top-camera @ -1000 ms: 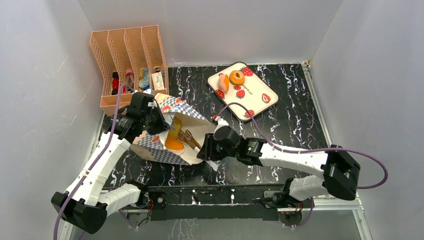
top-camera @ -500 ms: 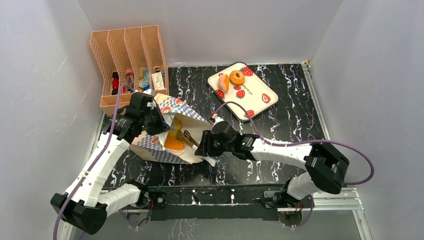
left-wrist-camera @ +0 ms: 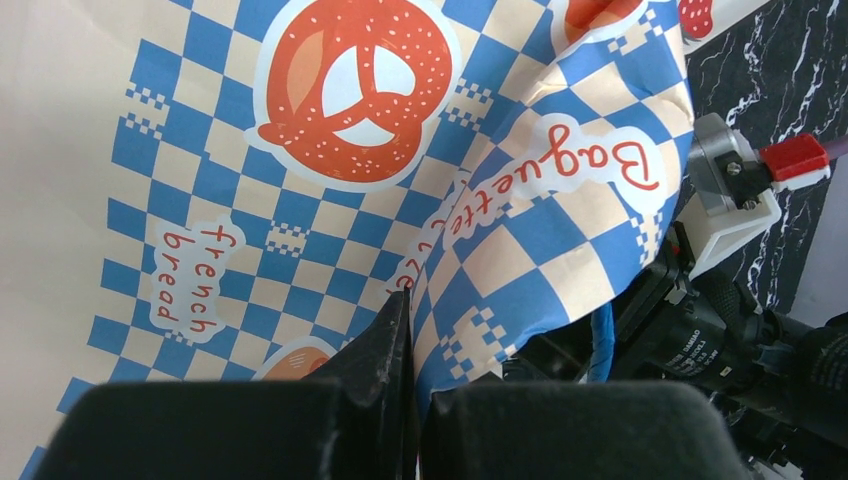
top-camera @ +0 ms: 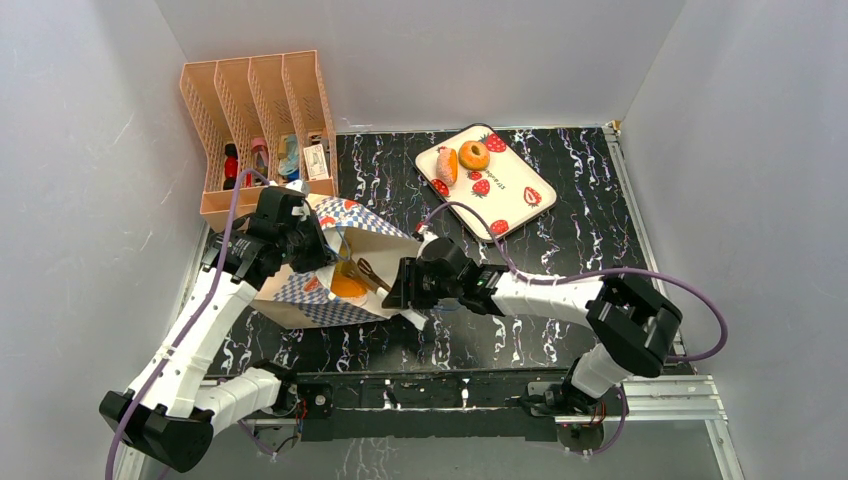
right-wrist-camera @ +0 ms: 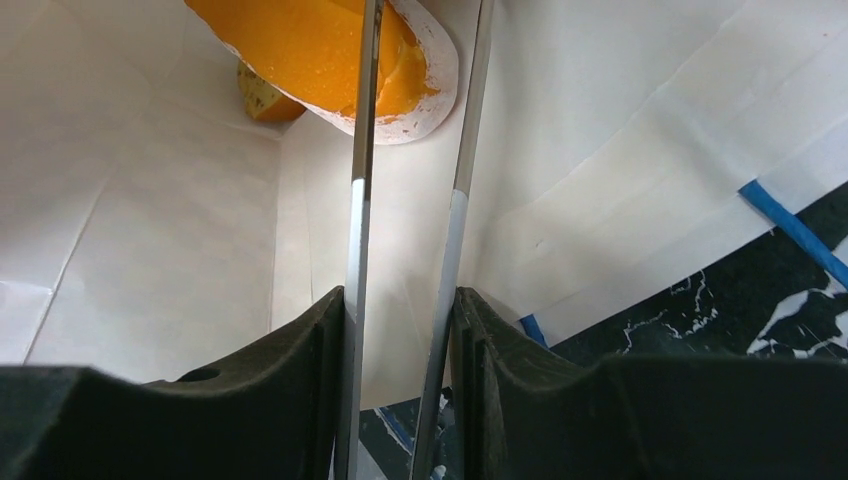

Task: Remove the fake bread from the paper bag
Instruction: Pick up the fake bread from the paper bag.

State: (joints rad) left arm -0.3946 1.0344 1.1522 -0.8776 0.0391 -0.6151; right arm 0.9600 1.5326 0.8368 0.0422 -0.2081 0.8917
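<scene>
Inside cream chequered paper bag (top-camera: 310,305) pinched by closed left gripper (left-wrist-camera: 410,330), right gripper (right-wrist-camera: 400,310) clamping metal tongs (right-wrist-camera: 358,200) at long orange toy loaf (right-wrist-camera: 290,40); slip risk from shallow bite.

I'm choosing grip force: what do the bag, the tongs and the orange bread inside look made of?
The paper bag: matte printed paper, visibly creased. The tongs: thin metal strips, likely steel, reflecting light. The orange bread: probably painted plastic or foam, smooth, with a white chipped-looking edge.

Bread (top-camera: 348,288), tongs (top-camera: 372,275) in bag (top-camera: 300,303); tray (top-camera: 511,170) behind right.
</scene>
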